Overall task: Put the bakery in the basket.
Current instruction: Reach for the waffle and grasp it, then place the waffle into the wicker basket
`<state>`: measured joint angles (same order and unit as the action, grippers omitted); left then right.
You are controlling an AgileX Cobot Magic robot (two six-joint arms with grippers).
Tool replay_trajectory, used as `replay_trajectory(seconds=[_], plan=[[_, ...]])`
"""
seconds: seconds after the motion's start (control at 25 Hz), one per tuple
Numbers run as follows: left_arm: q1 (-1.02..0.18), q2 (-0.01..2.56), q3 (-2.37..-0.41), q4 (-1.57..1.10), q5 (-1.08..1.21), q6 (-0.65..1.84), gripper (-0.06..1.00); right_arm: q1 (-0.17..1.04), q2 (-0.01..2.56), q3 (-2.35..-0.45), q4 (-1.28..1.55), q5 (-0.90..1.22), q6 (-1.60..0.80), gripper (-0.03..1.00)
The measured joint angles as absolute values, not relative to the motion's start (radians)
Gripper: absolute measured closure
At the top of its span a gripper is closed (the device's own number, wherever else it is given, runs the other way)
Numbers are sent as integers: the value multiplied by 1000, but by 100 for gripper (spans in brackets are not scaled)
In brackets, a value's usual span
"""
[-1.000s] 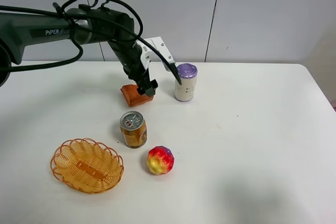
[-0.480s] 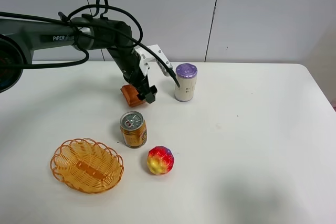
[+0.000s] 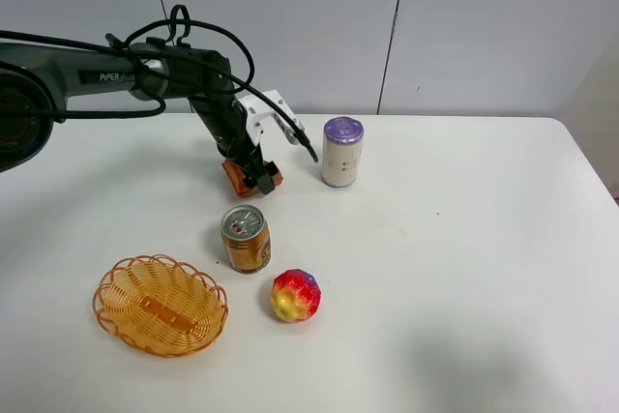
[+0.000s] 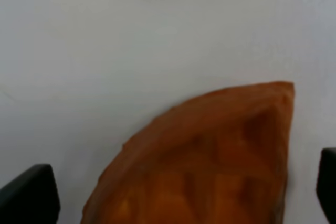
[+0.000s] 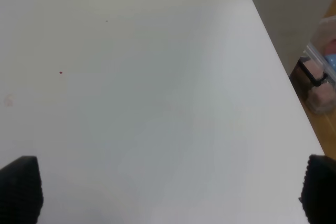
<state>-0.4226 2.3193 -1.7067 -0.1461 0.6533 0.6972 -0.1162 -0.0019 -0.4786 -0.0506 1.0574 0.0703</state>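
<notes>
With the left claw (image 3: 259,177) spread wide astride the pastry (image 4: 210,150) in the frame's upper left, an off-centre squeeze might flip it toward the can (image 3: 246,237), short of the basket (image 3: 161,305)

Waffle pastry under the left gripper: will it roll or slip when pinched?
Probably won't roll: the pastry looks flat and wedge-shaped, lying on the table. Likely light, a small toy. Its moulded grid should give the left gripper some bite.

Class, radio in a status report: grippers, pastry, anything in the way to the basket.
Left gripper open, straddling waffle pastry. Right gripper open, holding nothing. Drink can stands near path to basket.
</notes>
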Motion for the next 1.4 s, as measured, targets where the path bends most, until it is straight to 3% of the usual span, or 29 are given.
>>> replay_trajectory(seconds=[0.32, 0.4, 0.52, 0.96, 1.2, 1.4], plan=[[-420, 2347, -1707, -175, 653, 702, -4, -116, -2, -479, -51, 1057, 70, -3], [-420, 2348, -1707, -174, 653, 702, 3, -116, -2, -479, -51, 1057, 70, -3], [-420, 2348, -1707, -180, 664, 702, 27, -116, -2, -479, -51, 1057, 70, -3], [-420, 2319, -1713, -179, 695, 636, 27, -116, -2, -479, -51, 1057, 70, -3], [-382, 2154, -1713, -132, 695, 595, 27, -116, -2, -479, -51, 1057, 70, -3], [-322, 2006, -1713, 0, 830, 462, 27, -116, -2, -479, -51, 1057, 70, -3]])
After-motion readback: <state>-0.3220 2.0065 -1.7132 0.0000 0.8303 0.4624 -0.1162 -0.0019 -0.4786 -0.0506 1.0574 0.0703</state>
